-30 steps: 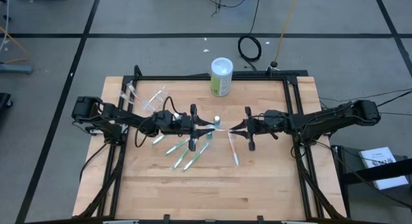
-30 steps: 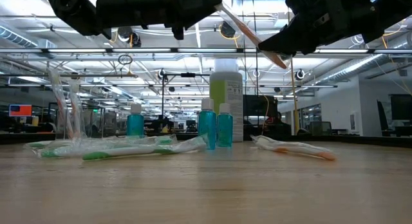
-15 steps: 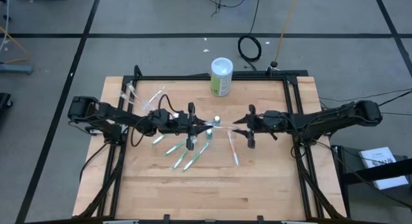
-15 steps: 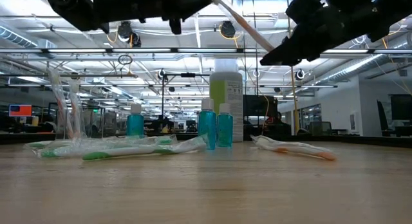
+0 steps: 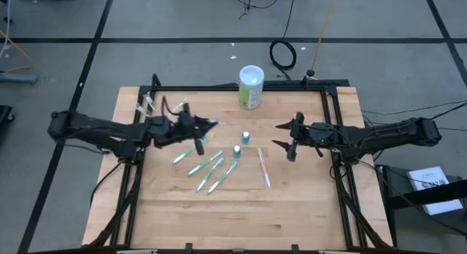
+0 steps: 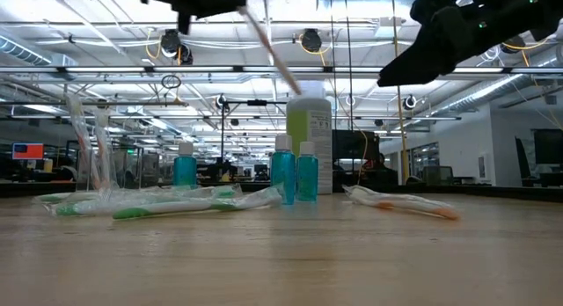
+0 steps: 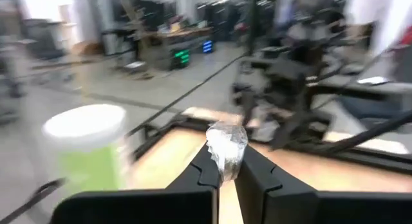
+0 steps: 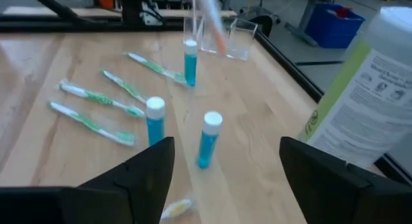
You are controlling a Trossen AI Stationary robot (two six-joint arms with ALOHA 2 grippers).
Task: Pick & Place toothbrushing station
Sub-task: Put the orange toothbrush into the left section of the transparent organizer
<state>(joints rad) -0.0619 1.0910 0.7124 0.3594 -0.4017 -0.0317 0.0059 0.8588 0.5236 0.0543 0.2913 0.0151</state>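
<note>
My left gripper [image 5: 198,125] is above the table's left half, shut on a pale pinkish toothbrush in a clear wrapper [image 6: 273,47], near the clear cups [image 8: 239,38]. My right gripper [image 5: 279,135] hangs open on the right with nothing between its fingers. Three teal white-capped tubes [image 8: 154,118] stand upright mid-table. Several green-and-white toothbrushes [image 5: 211,174] and a second pinkish one [image 5: 263,166] lie flat on the wood. My left gripper pinches one end of the wrapped toothbrush [image 7: 225,147] between its two fingertips. The brush is lifted clear of the table. It juts out past the fingers toward the table's right and slants downward [image 6: 290,73].
A green-and-white canister [image 5: 250,86] stands at the table's far edge, in the middle. A black frame rail [image 5: 241,87] runs around the tabletop. Bare wood lies along the near edge [image 5: 241,217].
My right gripper has opened, let go of the pinkish toothbrush and drawn back toward the table's right edge. My left gripper, still holding the brush's other end, has carried it toward the table's left and far side, clear of the table.
</note>
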